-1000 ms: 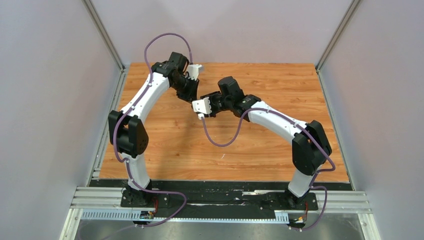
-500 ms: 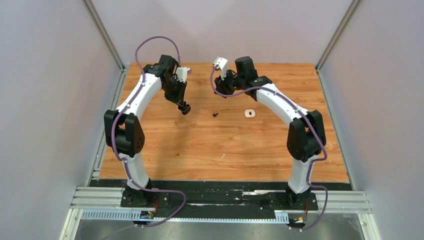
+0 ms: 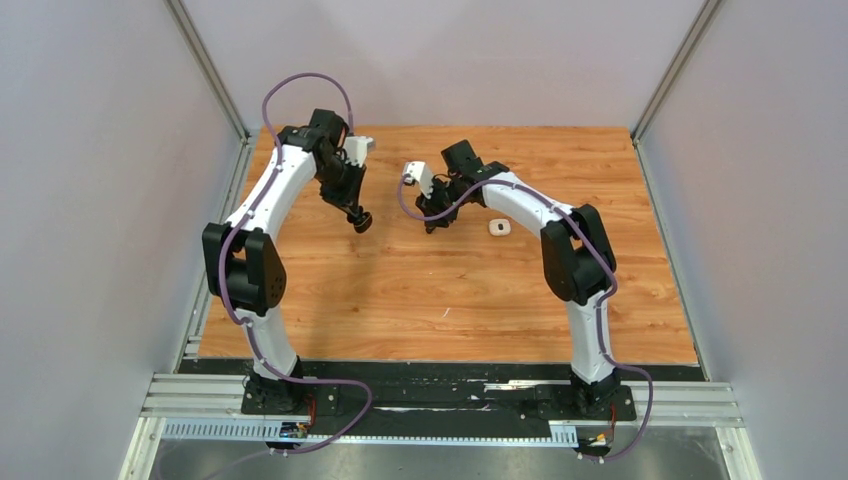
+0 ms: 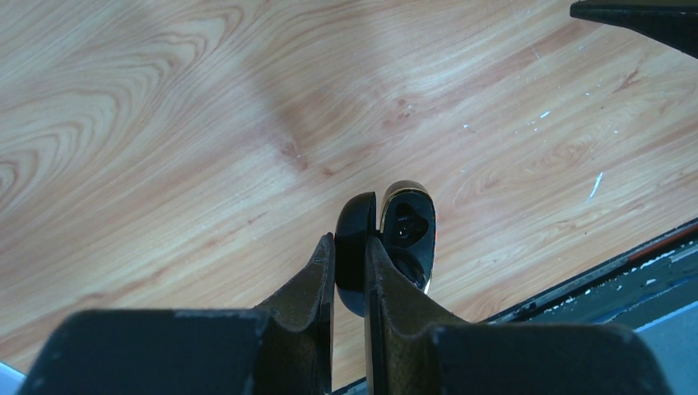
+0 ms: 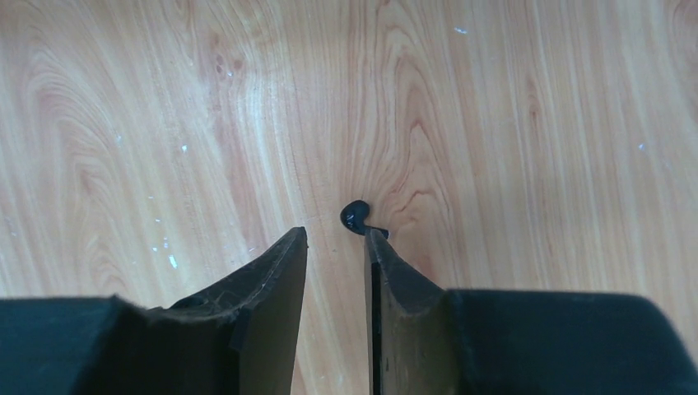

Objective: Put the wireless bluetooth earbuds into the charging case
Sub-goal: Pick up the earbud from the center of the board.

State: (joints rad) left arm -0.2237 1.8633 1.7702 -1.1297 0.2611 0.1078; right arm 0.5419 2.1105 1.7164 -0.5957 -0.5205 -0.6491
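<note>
Now, where is the earbud? (Desk)

Remote pick in progress: a black earbud (image 5: 355, 216) lies on the counter (image 3: 450, 290), just past the tips of my right pincer (image 5: 336, 239). Its jaws stand apart. The bud sits off-centre, almost against the finger on the right of the wrist view rather than in the gap. My left pincer (image 4: 349, 243) is clamped on the lid half of the open black charging case (image 4: 407, 230), which appears to be held clear of the wood. (Operator)

What does a clean pick take? (Desk)

First I want the bud centred, so I plan a small sideways shift of the right pincer. Then I creep forward until both tips straddle it. I lower close to the wood and close slowly. The bud is tiny and rounded, and I judge that a fast or lopsided squeeze could flick it away. I aim to grip its body and leave the end that seats in the well free. The case is held only by its lid, so I expect the hinge may swing under pressure, and I would turn the left wrist to face the wells upward. I cannot tell whether a well is already filled. A small white case (image 3: 500, 228) lies nearby, and I leave it alone. (Operator)
</note>
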